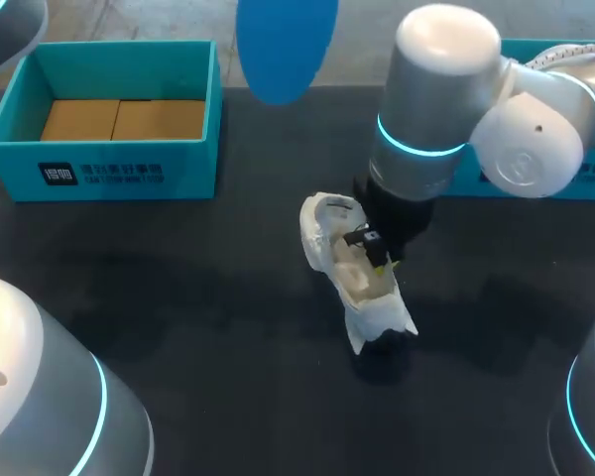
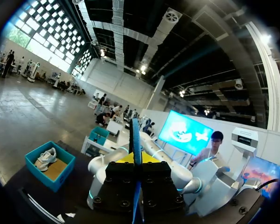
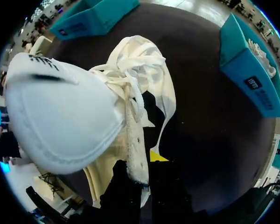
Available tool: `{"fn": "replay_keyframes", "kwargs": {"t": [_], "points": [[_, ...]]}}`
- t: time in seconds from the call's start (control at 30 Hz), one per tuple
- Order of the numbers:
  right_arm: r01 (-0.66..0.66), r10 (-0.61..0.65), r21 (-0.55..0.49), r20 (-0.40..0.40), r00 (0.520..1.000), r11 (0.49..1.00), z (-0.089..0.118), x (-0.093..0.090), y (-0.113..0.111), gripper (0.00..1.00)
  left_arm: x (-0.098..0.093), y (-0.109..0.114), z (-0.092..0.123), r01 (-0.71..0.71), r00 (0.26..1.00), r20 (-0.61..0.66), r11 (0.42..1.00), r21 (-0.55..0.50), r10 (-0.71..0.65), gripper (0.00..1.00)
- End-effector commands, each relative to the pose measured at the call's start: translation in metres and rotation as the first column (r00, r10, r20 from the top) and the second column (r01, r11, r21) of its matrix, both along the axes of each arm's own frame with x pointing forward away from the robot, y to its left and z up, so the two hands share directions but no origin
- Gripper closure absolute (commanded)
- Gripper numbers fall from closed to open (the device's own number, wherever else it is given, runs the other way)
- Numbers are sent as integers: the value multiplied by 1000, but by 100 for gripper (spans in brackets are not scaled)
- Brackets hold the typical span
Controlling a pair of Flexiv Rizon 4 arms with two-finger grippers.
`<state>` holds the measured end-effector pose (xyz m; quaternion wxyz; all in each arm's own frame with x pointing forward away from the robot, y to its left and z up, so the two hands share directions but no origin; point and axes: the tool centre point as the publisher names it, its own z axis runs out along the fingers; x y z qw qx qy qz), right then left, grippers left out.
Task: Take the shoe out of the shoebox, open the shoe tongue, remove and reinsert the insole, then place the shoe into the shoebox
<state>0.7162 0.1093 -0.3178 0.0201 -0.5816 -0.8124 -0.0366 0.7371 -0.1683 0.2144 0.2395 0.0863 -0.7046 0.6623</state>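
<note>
On the worktop [image 1: 178, 327], the right fingers [image 3: 156, 156] clamp the white shoe [image 1: 342, 258] by its laced edge; the left fingers [image 2: 119, 159] grip the blue insole [image 1: 286, 45] aloft.

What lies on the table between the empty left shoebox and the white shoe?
Nothing: the head view shows only bare table between shoebox and shoe; the blue insole is held aloft, off the table.

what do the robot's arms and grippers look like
The left arm and right arm are smooth grey cylinders with rounded white caps and glowing cyan rings. The grippers are black and boxy: the left gripper shows rows of bolt heads, the right gripper a bright yellow fingertip.
</note>
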Motion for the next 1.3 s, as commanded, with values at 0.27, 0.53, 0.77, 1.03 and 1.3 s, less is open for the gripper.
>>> {"fn": "replay_keyframes", "kwargs": {"t": [0.27,0.53,0.77,1.03,1.3], "points": [[156,-157,71,14,987,985,-17,-24,9,100,0,0,1,0,1000,0,1000,3,0,100],[153,-157,115,22,987,982,-30,-20,12,100,0,0,1,0,1000,0,1000,3,0,100],[174,-177,139,4,984,975,-41,-17,13,100,0,0,1,0,1000,0,1000,3,0,100],[193,-192,165,-23,981,967,-58,-12,15,100,0,0,1,0,1000,0,1000,3,0,100],[213,-207,182,-49,977,960,-71,-11,15,100,0,0,1,0,1000,0,1000,3,0,100]]}}
